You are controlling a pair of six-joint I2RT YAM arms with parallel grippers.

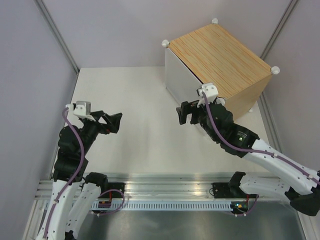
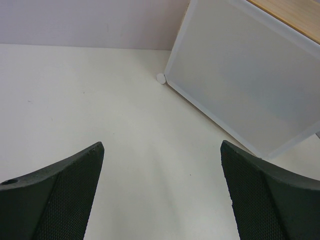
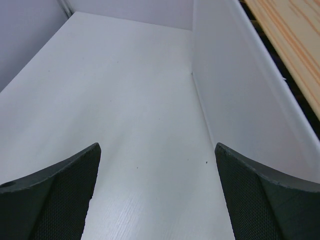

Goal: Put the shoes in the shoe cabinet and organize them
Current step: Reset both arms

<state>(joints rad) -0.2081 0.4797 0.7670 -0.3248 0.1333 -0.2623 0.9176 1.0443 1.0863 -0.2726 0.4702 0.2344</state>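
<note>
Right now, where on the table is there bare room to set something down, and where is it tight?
Bare: the wide table stretch between the left wall and the panel door of the shoe cabinet, and the gap between the open left gripper and open right gripper. Tight: the right side, where the right arm crowds the cabinet's near corner.

left end effector (image 2: 161,150) spread wide, white table (image 2: 75,100) below, shoe cabinet (image 2: 295,12) with translucent door (image 2: 245,75) upper right
</note>
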